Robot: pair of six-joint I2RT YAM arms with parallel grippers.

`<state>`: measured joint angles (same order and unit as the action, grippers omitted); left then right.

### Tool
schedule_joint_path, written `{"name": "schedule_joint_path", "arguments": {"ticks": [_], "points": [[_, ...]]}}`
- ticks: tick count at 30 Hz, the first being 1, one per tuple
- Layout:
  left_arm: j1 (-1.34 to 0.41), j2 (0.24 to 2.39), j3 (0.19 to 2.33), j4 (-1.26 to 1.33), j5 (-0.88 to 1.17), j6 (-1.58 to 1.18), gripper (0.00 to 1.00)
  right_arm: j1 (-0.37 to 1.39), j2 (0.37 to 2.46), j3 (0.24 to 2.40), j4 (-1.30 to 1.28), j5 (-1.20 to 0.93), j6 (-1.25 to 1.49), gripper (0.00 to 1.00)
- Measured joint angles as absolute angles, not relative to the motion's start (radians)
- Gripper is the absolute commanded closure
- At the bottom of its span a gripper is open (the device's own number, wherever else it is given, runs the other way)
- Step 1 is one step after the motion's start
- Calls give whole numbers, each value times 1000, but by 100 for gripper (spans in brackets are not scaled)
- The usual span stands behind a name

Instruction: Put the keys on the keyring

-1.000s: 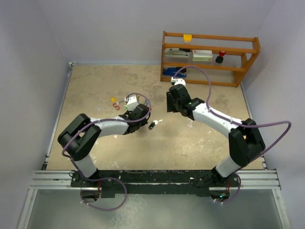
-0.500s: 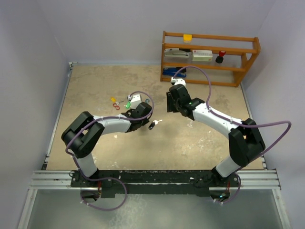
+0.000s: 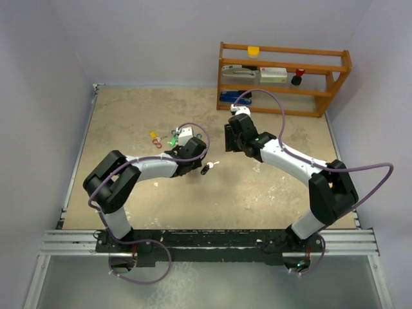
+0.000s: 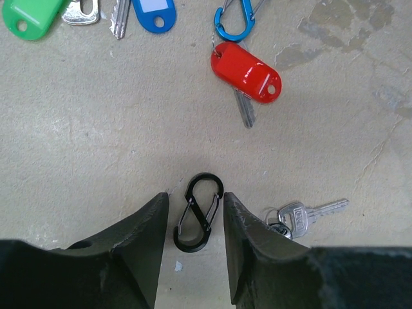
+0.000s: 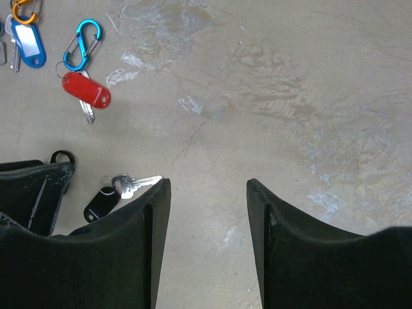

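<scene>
Red-tagged key (image 4: 248,76) — blade toward left fingers (image 4: 138,251), silver key (image 4: 313,213) crosswise, tip right

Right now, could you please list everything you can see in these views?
Tagged keys: three; green, blue, red; table, beyond left jaws.
Black fob: one; with silver key, beside left jaws.
Black clip: one; between left jaws.
Blue clip, orange clip: one each; among tagged keys.
Yellow piece, red piece: one each; leftmost; too small to identify.
Shelf: one; wooden; far right, holding small items.
Table: one; beige.
Left arm: one; black-white; jaws astride black clip.
Right arm: one; black-white; jaws open, empty.
</scene>
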<state>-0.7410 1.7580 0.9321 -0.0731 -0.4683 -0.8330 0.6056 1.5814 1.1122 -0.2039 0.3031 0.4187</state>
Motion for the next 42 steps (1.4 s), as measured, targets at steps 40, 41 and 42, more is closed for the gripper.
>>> {"name": "schedule_joint_path", "arguments": {"ticks": [40, 41, 42], "points": [[-807, 1791, 969, -117, -534, -765, 88, 606, 1584, 1112, -204, 297, 418, 47], [-807, 1792, 969, -118, -537, -765, 92, 606, 1584, 1112, -204, 297, 418, 47], [-807, 1792, 969, -117, -538, -766, 98, 606, 1584, 1112, -204, 297, 418, 47]]}}
